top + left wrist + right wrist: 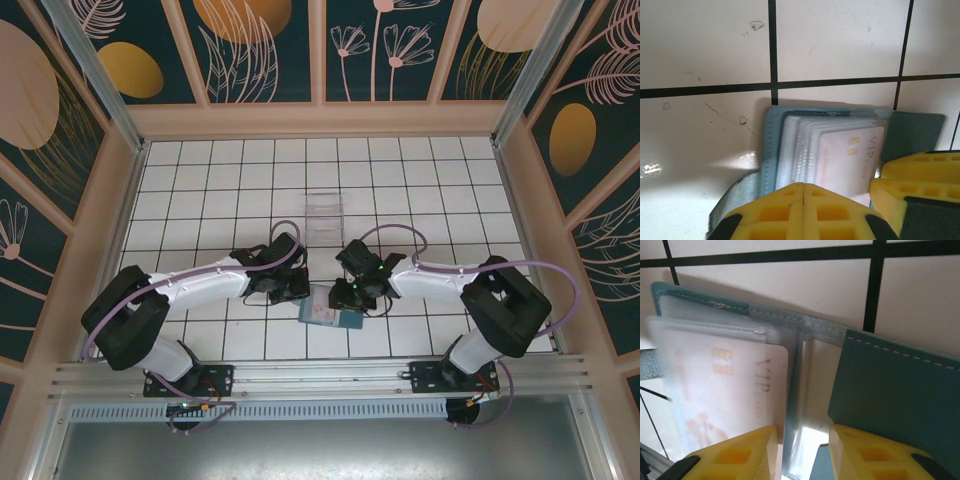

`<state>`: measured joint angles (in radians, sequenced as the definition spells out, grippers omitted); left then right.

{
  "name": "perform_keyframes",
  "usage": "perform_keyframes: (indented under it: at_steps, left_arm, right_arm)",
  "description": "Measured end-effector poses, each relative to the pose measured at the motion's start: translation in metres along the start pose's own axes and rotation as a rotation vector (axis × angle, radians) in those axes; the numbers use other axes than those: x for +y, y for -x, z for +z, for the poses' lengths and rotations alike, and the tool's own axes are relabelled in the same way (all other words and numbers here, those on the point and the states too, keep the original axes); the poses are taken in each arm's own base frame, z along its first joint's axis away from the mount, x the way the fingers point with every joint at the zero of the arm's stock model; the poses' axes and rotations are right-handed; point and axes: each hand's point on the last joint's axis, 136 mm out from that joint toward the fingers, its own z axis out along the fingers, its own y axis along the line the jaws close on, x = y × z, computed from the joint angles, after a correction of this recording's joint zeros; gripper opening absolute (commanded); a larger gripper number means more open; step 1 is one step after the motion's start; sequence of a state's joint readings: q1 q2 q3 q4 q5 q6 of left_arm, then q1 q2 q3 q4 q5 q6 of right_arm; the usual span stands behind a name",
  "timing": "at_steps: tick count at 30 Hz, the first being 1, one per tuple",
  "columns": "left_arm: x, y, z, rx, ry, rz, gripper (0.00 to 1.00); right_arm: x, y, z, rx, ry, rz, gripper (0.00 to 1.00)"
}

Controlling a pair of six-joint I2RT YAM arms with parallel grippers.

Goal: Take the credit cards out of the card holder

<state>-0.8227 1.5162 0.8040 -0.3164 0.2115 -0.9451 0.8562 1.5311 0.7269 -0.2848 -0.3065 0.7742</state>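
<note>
"Blue wallet (330, 312) lies open by the near edge of our table (200, 200), about midway along. How do our grippers stand?"

"Our left gripper (803, 192) is clenched, fingers pressed flat together at the wallet's edge. Whether we pinch anything there, we cannot tell."

"And the right gripper (804, 450)?"

"Released, with its jaws apart and astride the fold. We see a whitish card (730, 385) lying in the clear sleeves (790, 145) on one half of the wallet."
</note>
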Motion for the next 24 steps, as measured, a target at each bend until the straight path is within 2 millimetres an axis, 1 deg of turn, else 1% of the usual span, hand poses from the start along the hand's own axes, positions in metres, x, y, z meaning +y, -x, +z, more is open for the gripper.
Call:
perform_keyframes:
  at_steps: [3,5,7,10,13,15,17,19,24]
  left_arm:
    - [0.000,-0.002,0.001,0.012,-0.003,-0.001,0.04]
    - [-0.001,-0.002,0.002,0.015,-0.009,-0.001,0.04]
    - [-0.002,-0.002,0.003,0.018,-0.010,-0.001,0.06]
    - [-0.003,-0.002,0.003,0.019,-0.010,0.000,0.08]
    - [-0.009,0.002,0.002,0.013,-0.019,0.004,0.11]
    - [-0.013,0.004,0.002,0.009,-0.020,0.008,0.14]
    - [-0.017,0.004,0.003,0.012,-0.020,0.015,0.16]
    - [-0.019,0.002,0.005,0.017,-0.017,0.023,0.19]
    - [-0.019,-0.007,0.010,0.037,-0.003,0.040,0.22]
  right_arm:
    - [-0.002,0.002,-0.003,-0.014,0.040,0.013,0.37]
    - [-0.004,0.003,-0.004,-0.018,0.060,0.028,0.40]
    - [-0.003,0.004,-0.005,-0.020,0.085,0.032,0.43]
    - [-0.003,0.005,-0.006,-0.026,0.103,0.035,0.44]
    - [-0.003,0.006,-0.006,-0.024,0.116,0.037,0.42]
    - [-0.003,0.006,-0.006,-0.024,0.119,0.038,0.36]
    - [-0.003,0.007,-0.005,-0.028,0.122,0.037,0.34]
    - [-0.002,0.007,-0.005,-0.030,0.124,0.037,0.32]
    - [-0.001,0.009,-0.004,-0.035,0.130,0.033,0.28]
